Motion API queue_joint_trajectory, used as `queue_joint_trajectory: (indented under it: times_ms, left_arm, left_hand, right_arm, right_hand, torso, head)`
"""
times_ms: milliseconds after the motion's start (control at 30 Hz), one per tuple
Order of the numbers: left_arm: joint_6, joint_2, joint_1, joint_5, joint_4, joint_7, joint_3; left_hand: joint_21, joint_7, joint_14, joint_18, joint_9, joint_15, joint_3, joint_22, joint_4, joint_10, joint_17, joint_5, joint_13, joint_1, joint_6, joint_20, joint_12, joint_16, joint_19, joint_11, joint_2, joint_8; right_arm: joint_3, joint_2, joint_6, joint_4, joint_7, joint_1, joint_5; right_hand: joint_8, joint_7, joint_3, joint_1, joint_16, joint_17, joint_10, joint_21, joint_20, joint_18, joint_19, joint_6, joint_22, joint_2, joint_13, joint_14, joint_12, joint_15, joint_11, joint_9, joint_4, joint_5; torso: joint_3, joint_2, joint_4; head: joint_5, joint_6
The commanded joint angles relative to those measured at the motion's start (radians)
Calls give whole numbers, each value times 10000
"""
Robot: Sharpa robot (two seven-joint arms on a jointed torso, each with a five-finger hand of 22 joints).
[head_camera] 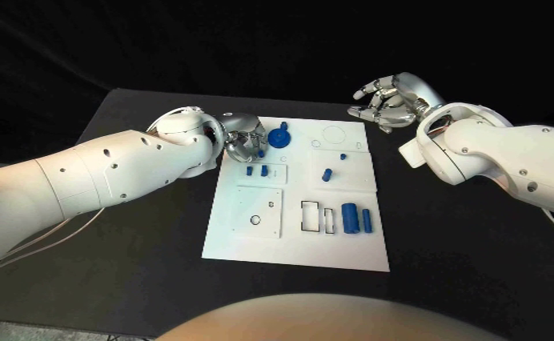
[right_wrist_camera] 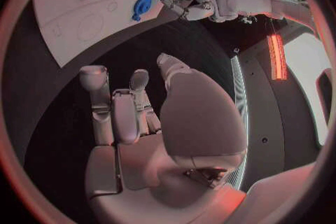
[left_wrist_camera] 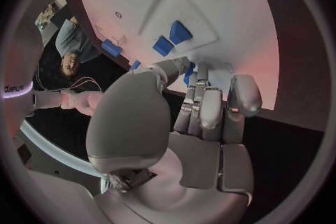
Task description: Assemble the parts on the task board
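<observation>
Head view: my left hand [head_camera: 240,139] sits low over the board's [head_camera: 347,241] far left corner, fingers curled down toward the small blue parts there, with the blue gear [head_camera: 282,138] just beside them. From here I cannot tell whether anything is pinched. My right hand [head_camera: 391,101] hovers off the board's far right corner, over the black table [head_camera: 138,269], fingers curled loosely inward and holding nothing I can see. Two blue cylinders [head_camera: 355,218] lie side by side near the board's right edge, and a small blue peg [head_camera: 328,173] lies mid-board.

Left wrist view shows what the head misses: my fingers [left_wrist_camera: 210,112] drawn close together, their tips meeting a blue piece [left_wrist_camera: 189,71] on the board; two blue blocks [left_wrist_camera: 171,38] lie just beyond.

Right wrist view gives my right fingers [right_wrist_camera: 112,112] apart and empty above the bare table.
</observation>
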Motion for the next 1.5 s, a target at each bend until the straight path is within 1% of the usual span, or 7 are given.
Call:
queue_joint_trajectory:
  times_ms: [33, 700, 867, 967, 1067, 1233, 1500]
  left_arm:
    - [60, -7, 2, 40, 13, -104, 5]
    - [-953, -411, 3, 593, 195, 225, 47]
    - [-1803, -744, 5, 3050, 480, 1067, 180]
    - [-2118, -1042, 7, 5438, 765, 1718, 246]
    - [-2217, -1428, 8, 8219, 1167, 2415, 282]
    - [-1897, -1964, 4, 11300, 1745, 3231, 302]
    - [-1423, -2444, 2, 12159, 2154, 3556, 306]
  left_hand:
    - [-47, 1, -87, -62, -20, 14, -43, 1481, -23, -35, -16, 30, 15, -120, -95, 6, -52, -35, -82, 31, 16, -81]
    - [-328, -120, -610, -6, -325, 271, -544, 1406, -26, -907, -919, 118, 115, -229, -757, 248, -192, -280, -318, 321, 30, -236]
    - [-674, 76, -854, 75, -287, 229, -699, 1305, 240, -821, -1521, 118, 223, -406, -332, 248, 81, -549, -536, 260, 109, 113]
    - [-3602, 301, -2717, 596, -286, 252, -775, 395, 402, -1073, -4798, 142, 257, -379, -215, 254, 233, -2455, -2388, 295, 193, 305]
    - [-5718, 415, -3186, 888, -315, 301, -849, -397, 522, -1195, -5198, 369, 276, -366, -241, 300, 386, -3180, -3544, 331, 273, 392]
    - [-6100, 466, -3318, 894, -327, 301, -906, -622, 577, -1062, -5367, 572, 332, -345, -281, 313, 605, -3464, -3579, 320, 409, 457]
    - [-6378, 370, -3387, 890, -162, 223, -953, -746, 277, -952, -5510, 995, 369, -33, -42, 230, 816, -3699, -3479, 240, 529, 818]
  right_arm:
    - [1, 5, 150, -11, 1, -5, -73]
    - [1, 16, 1419, -192, -777, -10, -1642]
    - [1, 61, 2259, -260, -922, -15, -3132]
    - [1, 104, 2765, -268, -1023, -25, -4266]
    - [-1, 177, 3142, -257, -1134, -72, -5605]
    - [-3, 281, 3358, -181, -1312, -280, -7188]
    - [-11, 452, 3481, -170, -1585, -536, -8221]
  right_hand:
    - [7, -38, 50, -57, -50, -23, -30, -63, 9, 72, -66, -27, -22, -1, -63, -36, -11, -66, -32, -13, 12, 56]
    - [351, -12, 837, 726, -200, -272, -832, 568, 28, -50, 314, 393, 511, -190, -2815, -25, -3191, -25, 31, -300, -142, -405]
    - [22, -26, 2421, 799, 365, 286, -471, 1807, 4, -241, 834, 1286, 1225, -640, -4140, 281, -5011, 2, 80, -503, -507, -645]
    - [-100, 25, 2882, 630, 582, 503, -638, 2271, 108, -328, 997, 1644, 1503, -741, -4892, 368, -6154, 104, 225, -542, -951, -852]
    - [-241, 34, 2990, 404, 617, 488, -555, 2325, 164, -325, 987, 1803, 1596, -745, -5362, 359, -6794, 170, 274, -590, -1355, -984]
    - [-337, 20, 2976, 275, 730, 607, -554, 2550, 186, -363, 1071, 1906, 1722, -740, -5632, 400, -7161, 193, 305, -629, -1623, -1102]
    - [-467, 85, 2838, 130, 920, 844, -525, 2988, 202, -446, 1260, 1905, 1913, -748, -5814, 487, -7398, 227, 348, -684, -1808, -1110]
  torso:
    - [1, -2, -6]
    - [-3, -9, -4]
    - [1, -14, -14]
    - [4, -13, -12]
    - [0, -11, -18]
    - [-13, -1, 8]
    - [-14, -3, 15]
  head:
    - [4, -11]
    - [-3, 15]
    - [-47, 76]
    - [-135, 119]
    - [-288, 164]
    - [-502, 230]
    - [-727, 318]
